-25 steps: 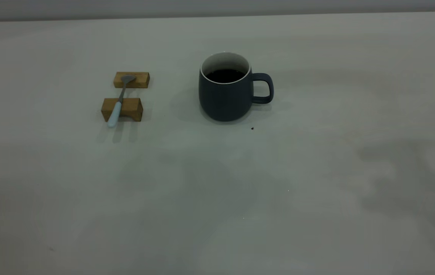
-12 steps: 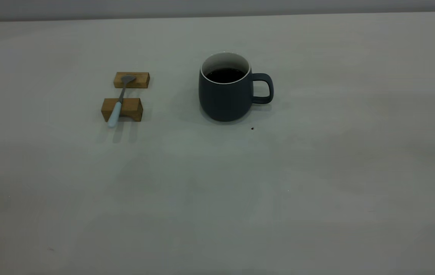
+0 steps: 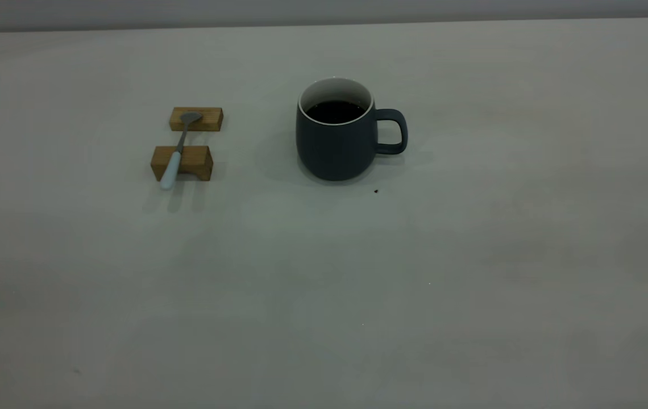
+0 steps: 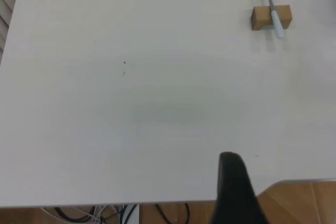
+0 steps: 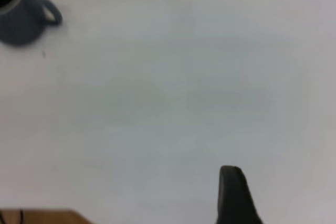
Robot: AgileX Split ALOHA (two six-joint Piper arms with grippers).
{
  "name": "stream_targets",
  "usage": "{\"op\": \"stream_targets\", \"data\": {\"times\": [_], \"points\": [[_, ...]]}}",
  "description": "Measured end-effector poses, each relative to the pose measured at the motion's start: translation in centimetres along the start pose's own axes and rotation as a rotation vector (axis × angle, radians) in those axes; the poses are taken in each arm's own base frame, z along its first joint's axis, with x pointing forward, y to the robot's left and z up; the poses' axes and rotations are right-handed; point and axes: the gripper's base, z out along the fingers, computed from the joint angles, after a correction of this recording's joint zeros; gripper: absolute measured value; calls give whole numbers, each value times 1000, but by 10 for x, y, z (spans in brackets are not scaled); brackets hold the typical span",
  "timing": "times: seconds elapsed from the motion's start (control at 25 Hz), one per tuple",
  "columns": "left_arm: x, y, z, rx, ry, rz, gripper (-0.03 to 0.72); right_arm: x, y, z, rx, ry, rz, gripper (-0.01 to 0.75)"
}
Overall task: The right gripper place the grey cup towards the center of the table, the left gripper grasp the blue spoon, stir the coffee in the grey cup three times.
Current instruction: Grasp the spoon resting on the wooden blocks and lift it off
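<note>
The grey cup (image 3: pixel 335 142) stands upright near the middle of the table (image 3: pixel 358 284), its handle to the right, with dark coffee (image 3: pixel 335 112) inside. To its left the blue spoon (image 3: pixel 176 153) lies across two wooden blocks, bowl on the far one. Neither gripper shows in the exterior view. A dark part of my left gripper (image 4: pixel 231 161) hangs over the table's edge, far from the spoon (image 4: pixel 274 14). A dark part of my right gripper (image 5: pixel 231 174) is above bare table, far from the cup (image 5: pixel 21 22).
The far wooden block (image 3: pixel 210 119) and the near one (image 3: pixel 199 159) hold the spoon off the table. A tiny dark speck (image 3: pixel 376 191) lies just in front of the cup. Beyond the table's edge are a wooden floor (image 4: pixel 299 203) and cables (image 4: pixel 105 214).
The dim shadows on the near and right parts of the table have faded away. The cup, spoon and blocks have not moved.
</note>
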Motion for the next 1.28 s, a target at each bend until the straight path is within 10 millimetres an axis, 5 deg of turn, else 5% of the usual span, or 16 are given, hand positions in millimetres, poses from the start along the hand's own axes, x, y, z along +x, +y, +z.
{"op": "stream_targets", "data": {"times": [0.96, 1.12, 1.28], "points": [[0, 0, 0, 0, -2, 0, 544, 8, -1, -10, -1, -77, 0, 500], [-7, 0, 1, -3, -47, -21, 544, 8, -1, -10, -1, -77, 1, 500], [-29, 0, 15, -2, 84, -35, 562, 8, -1, -10, -1, -77, 1, 500]]}}
